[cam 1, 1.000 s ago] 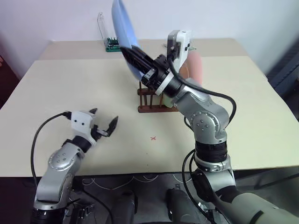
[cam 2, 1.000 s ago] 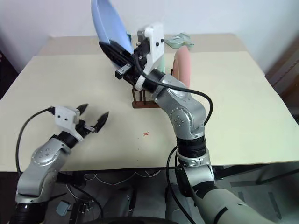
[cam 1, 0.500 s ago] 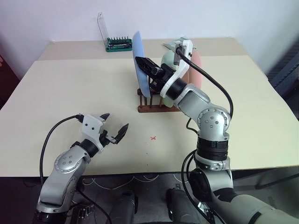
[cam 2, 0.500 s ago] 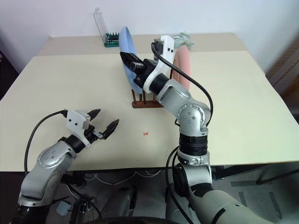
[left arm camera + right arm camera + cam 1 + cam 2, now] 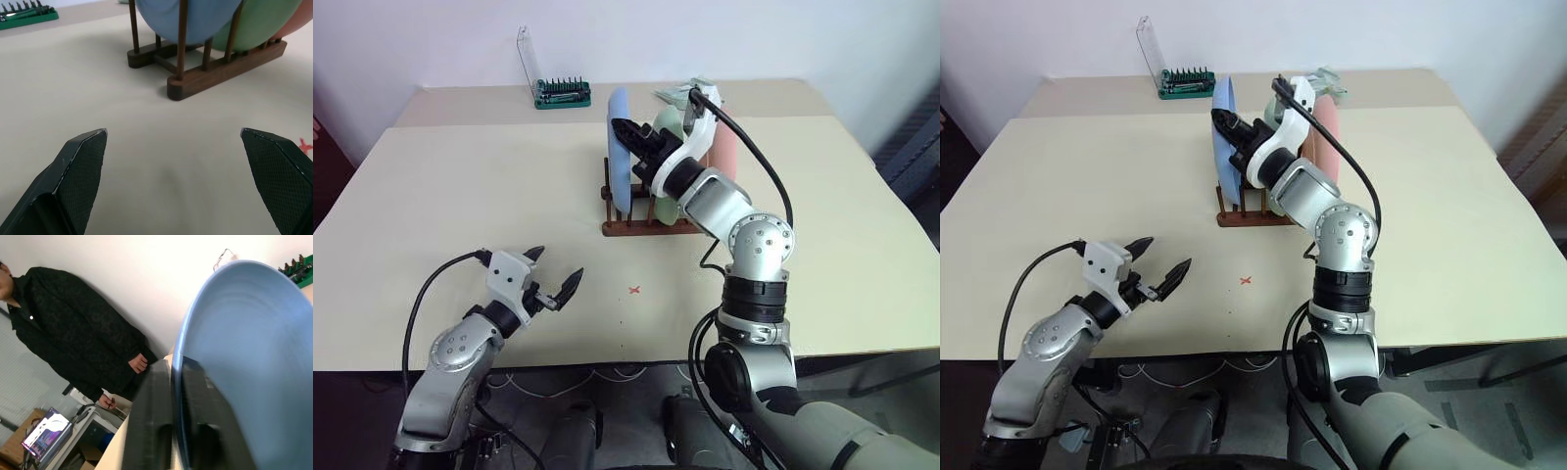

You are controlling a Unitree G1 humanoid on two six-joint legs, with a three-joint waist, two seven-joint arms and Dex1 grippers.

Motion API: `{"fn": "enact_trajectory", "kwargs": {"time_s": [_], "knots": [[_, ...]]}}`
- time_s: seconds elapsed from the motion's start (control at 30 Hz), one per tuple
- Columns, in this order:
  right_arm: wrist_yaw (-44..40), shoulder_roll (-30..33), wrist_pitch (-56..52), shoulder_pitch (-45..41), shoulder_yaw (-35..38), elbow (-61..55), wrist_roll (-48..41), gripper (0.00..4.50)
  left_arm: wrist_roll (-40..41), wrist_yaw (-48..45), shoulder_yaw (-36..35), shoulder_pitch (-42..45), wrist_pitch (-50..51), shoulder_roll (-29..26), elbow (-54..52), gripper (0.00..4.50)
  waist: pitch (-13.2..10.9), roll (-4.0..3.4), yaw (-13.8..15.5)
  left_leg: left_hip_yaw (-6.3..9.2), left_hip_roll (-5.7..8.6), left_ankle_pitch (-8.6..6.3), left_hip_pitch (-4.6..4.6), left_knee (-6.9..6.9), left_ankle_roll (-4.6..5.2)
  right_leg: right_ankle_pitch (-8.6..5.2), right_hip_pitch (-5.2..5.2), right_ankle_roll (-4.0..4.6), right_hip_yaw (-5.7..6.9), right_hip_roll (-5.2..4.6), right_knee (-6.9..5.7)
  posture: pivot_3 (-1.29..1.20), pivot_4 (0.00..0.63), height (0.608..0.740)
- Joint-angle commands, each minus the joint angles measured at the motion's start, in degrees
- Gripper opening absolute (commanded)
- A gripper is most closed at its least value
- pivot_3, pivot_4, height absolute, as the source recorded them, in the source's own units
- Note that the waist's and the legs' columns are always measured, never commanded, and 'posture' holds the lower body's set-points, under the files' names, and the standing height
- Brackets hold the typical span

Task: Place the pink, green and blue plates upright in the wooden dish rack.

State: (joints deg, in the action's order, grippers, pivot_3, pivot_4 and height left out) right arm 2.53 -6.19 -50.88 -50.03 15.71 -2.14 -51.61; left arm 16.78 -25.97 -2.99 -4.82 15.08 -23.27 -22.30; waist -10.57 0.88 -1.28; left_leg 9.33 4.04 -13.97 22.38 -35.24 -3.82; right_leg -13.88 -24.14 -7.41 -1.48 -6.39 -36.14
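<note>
The blue plate (image 5: 618, 157) stands upright in the left end slot of the wooden dish rack (image 5: 628, 226), on the table ahead of me. To the right of it in the rack stand the green plate (image 5: 667, 125) and the pink plate (image 5: 728, 149), also upright. My right gripper (image 5: 628, 131) reaches in from the right and is shut on the blue plate's upper rim (image 5: 177, 367), one finger on each face. My left gripper (image 5: 555, 281) hovers open and empty low over the table near its front left, pointing at the rack (image 5: 220, 73).
A green bit set (image 5: 561, 94) with a clear upright lid sits at the table's back left. A clear object (image 5: 688, 90) lies behind the rack. A small red cross (image 5: 633, 290) marks the table in front of the rack. A person in black (image 5: 73, 333) stands to the left of the table.
My right gripper has brought the blue plate down from a tilt above the rack to upright between the pegs. My left gripper has sunk a little.
</note>
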Motion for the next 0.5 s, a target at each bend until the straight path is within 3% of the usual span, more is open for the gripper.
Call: {"fn": "enact_trajectory", "kwargs": {"time_s": [0.03,0.17,0.5], "knots": [[-0.3,0.55,0.21,-1.43,-1.07,-2.21,-0.79,2.27,-0.5,-1.05,-0.57,-0.78,-3.89,0.51,0.95,4.5,0.0,-0.01,0.03,0.0,0.0,0.0,0.0,0.0,0.0,0.0,0.0,0.0,0.0,0.0,0.0,0.0,0.15,0.74],[-2.14,2.27,0.34,-1.45,-3.31,-3.63,0.24,4.14,-1.01,-1.67,-0.32,-1.09,-6.01,0.99,2.73,4.5,-0.01,-0.02,0.03,0.0,0.0,0.0,0.0,0.0,0.0,0.0,0.0,0.0,0.0,0.0,0.0,0.0,0.15,0.74],[-16.41,15.32,7.53,-3.4,-14.91,-11.93,11.86,4.14,-1.97,-2.33,0.93,-0.58,-7.77,2.19,4.66,4.5,-0.01,-0.03,-0.01,-0.01,0.0,0.0,0.02,-0.01,0.0,0.0,-0.01,-0.01,0.0,0.0,0.01,0.0,0.15,0.74]]}}
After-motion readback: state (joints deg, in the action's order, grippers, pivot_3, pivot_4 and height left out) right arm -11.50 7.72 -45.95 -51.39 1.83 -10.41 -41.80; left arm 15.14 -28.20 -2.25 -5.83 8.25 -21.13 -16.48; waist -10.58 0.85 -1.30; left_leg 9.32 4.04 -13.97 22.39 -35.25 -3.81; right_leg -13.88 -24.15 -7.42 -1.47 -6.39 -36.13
